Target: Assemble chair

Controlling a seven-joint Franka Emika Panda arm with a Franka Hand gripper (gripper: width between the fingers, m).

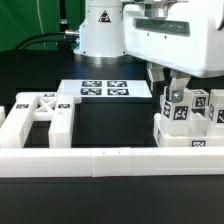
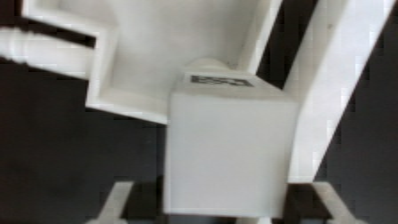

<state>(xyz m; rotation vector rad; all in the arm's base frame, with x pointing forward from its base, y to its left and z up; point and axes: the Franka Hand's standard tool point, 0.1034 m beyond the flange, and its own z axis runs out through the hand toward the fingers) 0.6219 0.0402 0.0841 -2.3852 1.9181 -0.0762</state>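
My gripper (image 1: 170, 92) hangs over the cluster of white chair pieces (image 1: 192, 118) at the exterior view's right. In the wrist view a tall white block (image 2: 228, 150) with a small tag on its far end fills the space between my fingers (image 2: 118, 205). Only thin dark strips show at its sides, so the gripper (image 2: 217, 206) looks shut on it. Behind the block lie a flat white panel (image 2: 169, 50) and a long white bar (image 2: 331, 80). Another chair piece, an open frame with tags (image 1: 40, 112), rests at the exterior view's left.
The marker board (image 1: 105, 90) lies flat at the back centre, in front of the robot's base (image 1: 100, 25). A long low white border rail (image 1: 110, 160) runs along the front. Dark table surface lies between the two groups of parts.
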